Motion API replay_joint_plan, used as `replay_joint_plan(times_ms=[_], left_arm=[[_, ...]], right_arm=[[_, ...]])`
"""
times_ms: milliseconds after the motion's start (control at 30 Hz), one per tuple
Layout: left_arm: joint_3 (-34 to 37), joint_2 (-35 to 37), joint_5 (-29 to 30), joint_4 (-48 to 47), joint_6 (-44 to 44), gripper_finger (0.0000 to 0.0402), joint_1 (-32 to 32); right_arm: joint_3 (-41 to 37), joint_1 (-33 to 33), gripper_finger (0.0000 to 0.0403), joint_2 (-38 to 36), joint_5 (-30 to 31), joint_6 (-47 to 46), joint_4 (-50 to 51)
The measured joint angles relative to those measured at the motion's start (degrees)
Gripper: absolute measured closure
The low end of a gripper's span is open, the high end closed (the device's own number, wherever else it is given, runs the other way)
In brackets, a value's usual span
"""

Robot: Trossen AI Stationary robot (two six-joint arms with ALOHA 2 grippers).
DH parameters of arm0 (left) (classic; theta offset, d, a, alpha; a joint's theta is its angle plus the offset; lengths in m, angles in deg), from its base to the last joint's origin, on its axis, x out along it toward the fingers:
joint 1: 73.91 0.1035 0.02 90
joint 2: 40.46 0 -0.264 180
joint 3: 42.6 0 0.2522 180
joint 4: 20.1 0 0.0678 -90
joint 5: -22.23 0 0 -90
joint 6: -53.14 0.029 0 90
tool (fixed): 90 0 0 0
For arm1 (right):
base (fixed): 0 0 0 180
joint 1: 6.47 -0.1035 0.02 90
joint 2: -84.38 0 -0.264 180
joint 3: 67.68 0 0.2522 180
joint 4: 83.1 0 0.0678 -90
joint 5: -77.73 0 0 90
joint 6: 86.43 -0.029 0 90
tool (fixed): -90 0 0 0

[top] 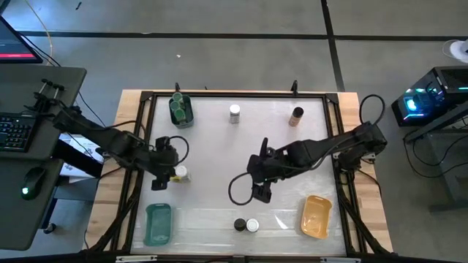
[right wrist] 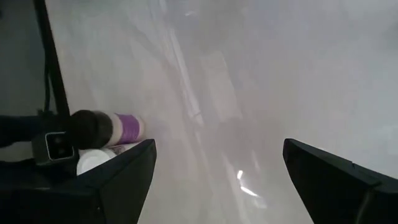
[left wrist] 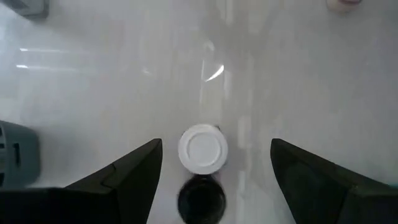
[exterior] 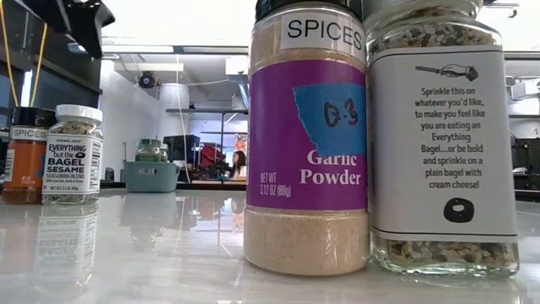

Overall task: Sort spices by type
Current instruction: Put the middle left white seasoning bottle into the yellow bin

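Sorting is under way but far from finished, judging by how the jars lie scattered. On the white surface, green-lidded jars cluster at the far left corner; a white-lidded jar and a brown-lidded jar stand apart along the far edge; a black-lidded jar and another white-lidded one touch at the near edge, between the teal tray and the orange tray.

The left gripper hovers at the left side, fingers spread wide, just beside a white-capped jar. The right gripper hangs mid-surface, fingers also spread and empty.

These jars look light, rigid and smooth-walled, probably slippery and easy to tip. A hold across the body just under the lid, with the fingers straddling it squarely, seems safest.

Open room is generous across the middle. The tight spots are the touching pair at the near edge, where a finger could knock the neighbour, and the dark frame along the sides.
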Motion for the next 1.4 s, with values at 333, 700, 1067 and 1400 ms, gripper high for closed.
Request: replay_joint_plan(times_ms=[333,700,1067,1400], left_arm=[[5.4,-3.6,-2.7,1.0,6.2,0.0117,2.7],[8.7,-4.4,-7.5,7.1,7.6,0.0117,7.2],[9.8,-7.6,-9.3,8.8,9.0,0.0117,8.2],[9.8,-8.8,-9.1,8.9,10.7,0.0157,8.2]], right_arm=[[-3.3,0.0,0.0054,0.0,1.3,-5.1,-9.8],[-3.3,1.1,0.0054,0.0,1.3,-4.1,-11.2],[-3.3,1.1,0.0054,0.0,1.3,-2.1,-12.0],[-3.3,1.1,0.0054,0.0,1.3,-1.8,-11.9]])
